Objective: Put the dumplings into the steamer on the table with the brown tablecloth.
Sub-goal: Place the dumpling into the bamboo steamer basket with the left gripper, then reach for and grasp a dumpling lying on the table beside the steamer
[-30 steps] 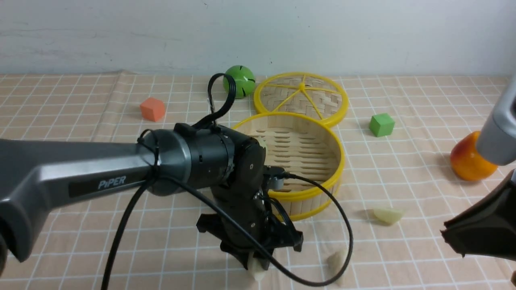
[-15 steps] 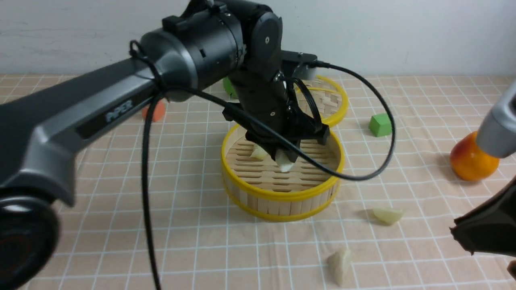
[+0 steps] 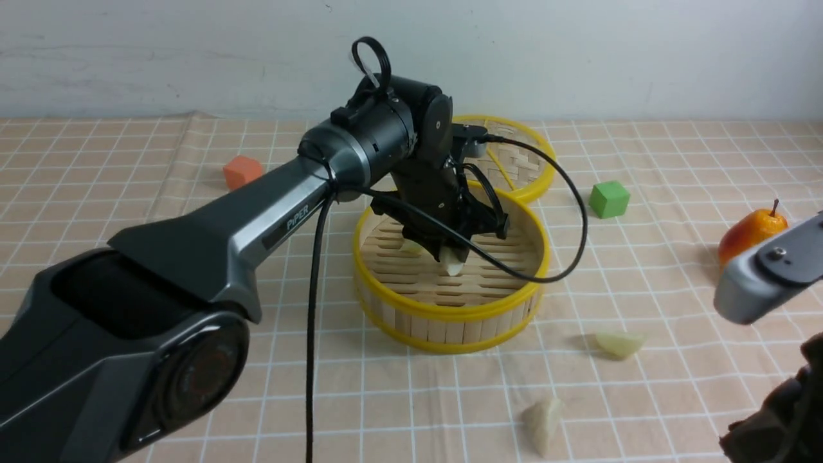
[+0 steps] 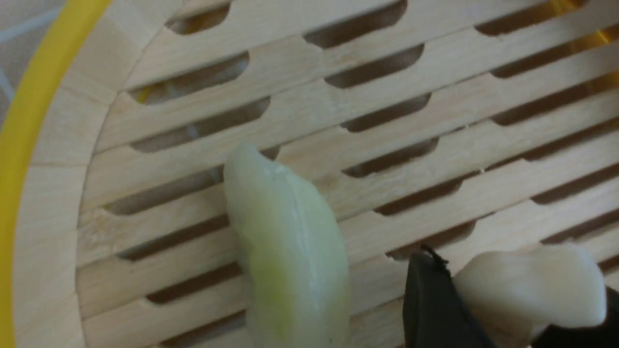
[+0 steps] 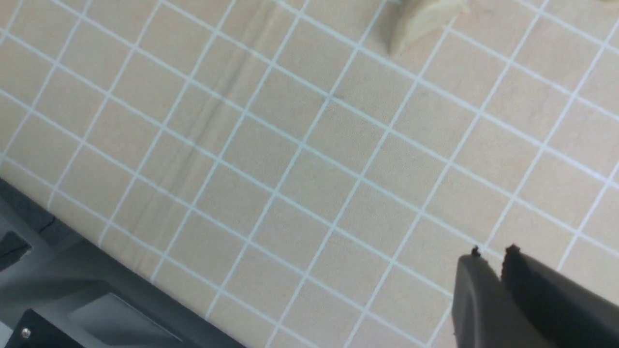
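The steamer (image 3: pixel 450 308) stands mid-table on the brown tablecloth (image 3: pixel 128 193). My left gripper (image 3: pixel 453 254) hangs inside it, shut on a pale dumpling (image 3: pixel 454 263) just above the slatted floor (image 4: pixel 435 111). The left wrist view has that held dumpling (image 4: pixel 532 285) between the dark fingers (image 4: pixel 430 304). Another dumpling (image 4: pixel 290 251) lies on the slats beside it, partly hidden (image 3: pixel 410 246) behind the gripper in the front view. Two more dumplings rest on the cloth, one right of the steamer (image 3: pixel 618 343) and one nearer (image 3: pixel 542 421). My right gripper (image 5: pixel 493 252) is shut and empty above the cloth.
The steamer's woven lid (image 3: pixel 524 157) lies flat behind it. A green cube (image 3: pixel 608 199) and an orange-red fruit (image 3: pixel 749 235) sit at the right, an orange cube (image 3: pixel 242 172) at the left. The right wrist view shows a dumpling (image 5: pixel 425 19) and a grey machine part (image 5: pixel 72 290).
My left gripper rose from the near cloth with a dumpling, swung over the steamer and came down inside it. The right arm shifted lower at the right edge.
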